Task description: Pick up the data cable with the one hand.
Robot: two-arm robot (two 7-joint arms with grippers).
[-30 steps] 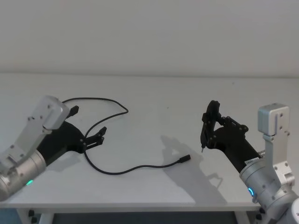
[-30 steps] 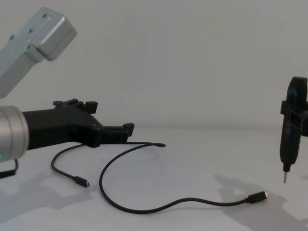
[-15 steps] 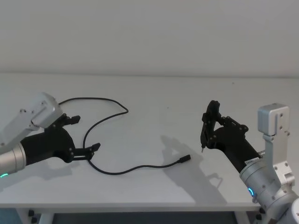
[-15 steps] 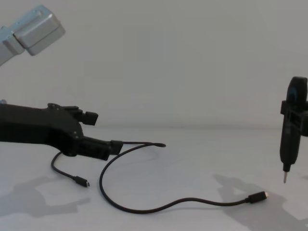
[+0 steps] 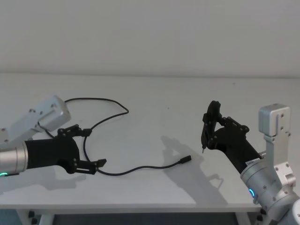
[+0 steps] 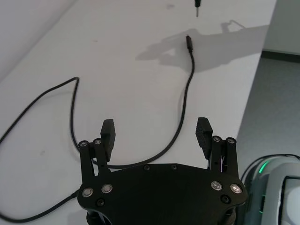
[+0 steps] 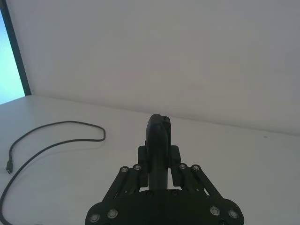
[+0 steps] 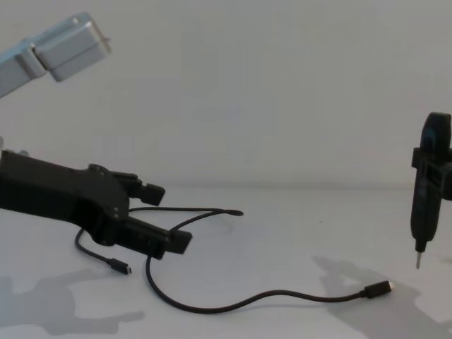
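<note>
Left gripper (image 5: 93, 147), spread wide, hovers over the cable (image 5: 140, 168) on the table (image 5: 159, 93); best to sink lower, then close squarely across it. Right gripper (image 5: 210, 125) hangs parked.

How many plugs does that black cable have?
2. One plug lies right of centre near the table's front; the other lies beside the open left gripper, above the cable.

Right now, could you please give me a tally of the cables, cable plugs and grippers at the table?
Cables: 1, the black cable.
Plugs: 2, the right plug and the left plug.
Grippers: 2, the left gripper, open with the cable between its fingers, and the right gripper.
Total: 5.
</note>
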